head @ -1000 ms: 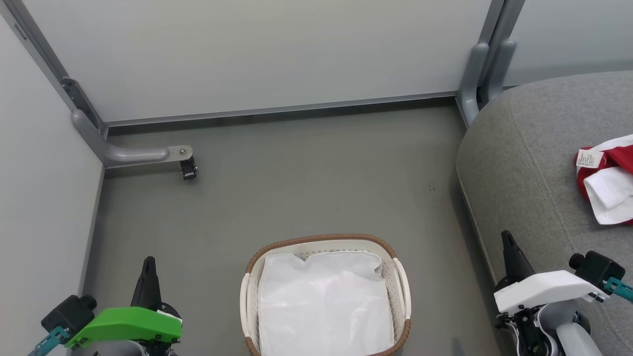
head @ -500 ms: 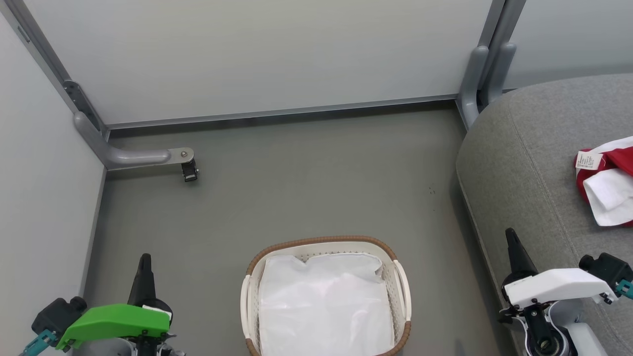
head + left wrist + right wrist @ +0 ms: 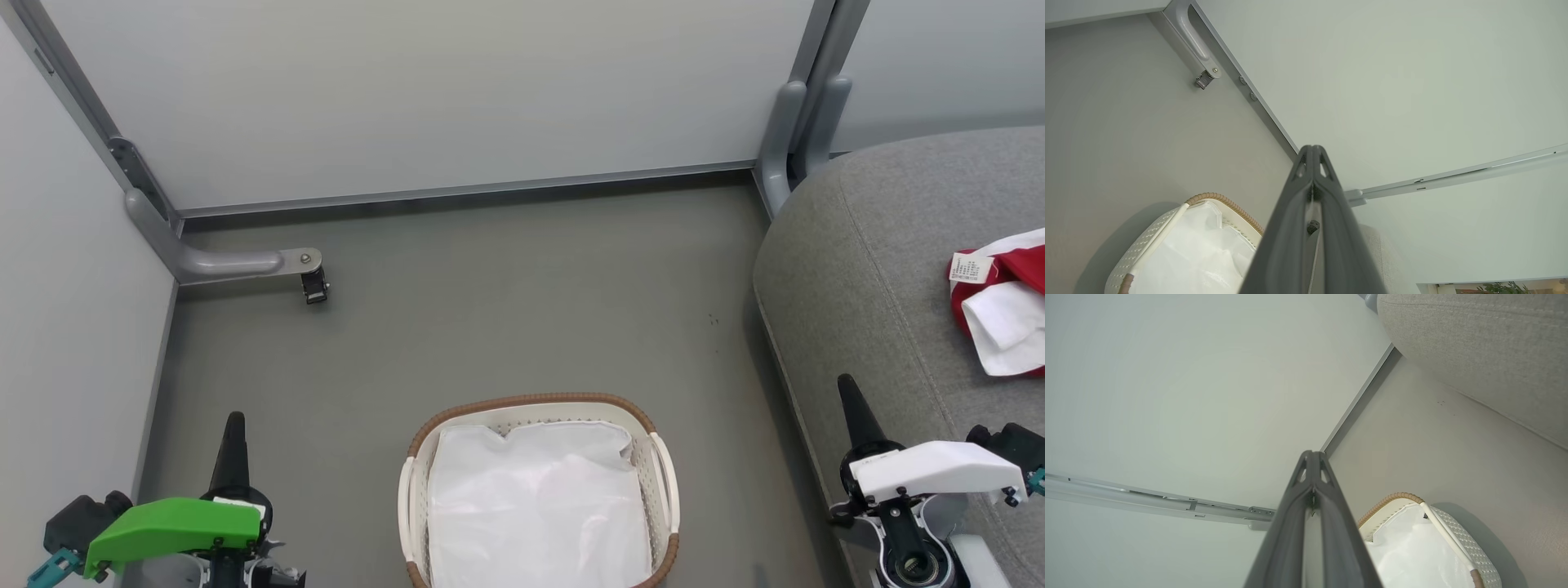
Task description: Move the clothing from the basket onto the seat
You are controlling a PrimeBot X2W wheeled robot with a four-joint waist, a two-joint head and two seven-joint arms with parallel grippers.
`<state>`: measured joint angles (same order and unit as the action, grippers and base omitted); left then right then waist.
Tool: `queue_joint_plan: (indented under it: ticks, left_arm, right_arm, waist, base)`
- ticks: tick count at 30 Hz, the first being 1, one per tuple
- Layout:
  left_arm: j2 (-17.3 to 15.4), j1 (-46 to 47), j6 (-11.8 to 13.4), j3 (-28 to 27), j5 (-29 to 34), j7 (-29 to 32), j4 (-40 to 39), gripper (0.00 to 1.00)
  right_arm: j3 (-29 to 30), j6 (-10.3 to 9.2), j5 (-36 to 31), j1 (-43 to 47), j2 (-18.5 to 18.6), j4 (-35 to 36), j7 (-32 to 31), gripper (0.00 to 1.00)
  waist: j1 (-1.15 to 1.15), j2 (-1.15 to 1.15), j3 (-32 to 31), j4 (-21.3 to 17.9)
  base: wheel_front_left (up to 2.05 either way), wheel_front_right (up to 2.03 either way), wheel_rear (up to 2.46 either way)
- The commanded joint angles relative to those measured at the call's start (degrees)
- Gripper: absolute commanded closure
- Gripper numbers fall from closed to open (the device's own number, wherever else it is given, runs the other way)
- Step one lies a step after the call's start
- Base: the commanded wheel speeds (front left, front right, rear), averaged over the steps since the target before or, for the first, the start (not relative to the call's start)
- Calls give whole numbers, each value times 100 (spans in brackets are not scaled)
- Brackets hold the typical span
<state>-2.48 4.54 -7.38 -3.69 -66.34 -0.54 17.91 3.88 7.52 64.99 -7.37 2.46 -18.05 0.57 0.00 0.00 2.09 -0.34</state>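
The red and white clothing [image 3: 1002, 302] with a white label lies on the grey seat [image 3: 882, 261] at the right edge of the head view. The white basket [image 3: 663, 482] with a brown rim stands on the floor at bottom centre; inside it I see a plain white liner sheet [image 3: 535, 506]. My left gripper [image 3: 233, 420] is shut and empty at the lower left, well left of the basket. My right gripper [image 3: 847, 384] is shut and empty at the lower right, over the seat's front edge. Both wrist views show the fingers pressed together [image 3: 1312, 153] [image 3: 1311, 457], with the basket [image 3: 1224, 202] [image 3: 1392, 498] below.
Pale partition walls with grey rails close the space at the back and left. A grey bracket with a small caster [image 3: 313, 283] juts from the left wall onto the floor. A grey post [image 3: 796, 122] stands between the back wall and the seat. Bare grey floor lies ahead of the basket.
Both grippers have risen slightly higher in the head view, staying shut. The whole picture has shifted a little, so the camera moved. Basket and clothing lie as before.
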Motion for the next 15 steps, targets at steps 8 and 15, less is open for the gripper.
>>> queue_joint_plan:
  ticks: [8, 15]
  left_arm:
    - [-43, 160, -12, -79, -530, 146, -125, 100]
    - [-46, 173, -13, -114, -867, 242, -176, 100]
  right_arm:
    - [70, -3, 556, 57, 40, 137, -148, 100]
    - [103, -3, 912, 67, 43, 187, -243, 100]
  waist:
    - [0, 0, -28, 5]
    - [0, 0, -50, 9]
  base:
    - [0, 0, 0]
    - [0, 0, 0]
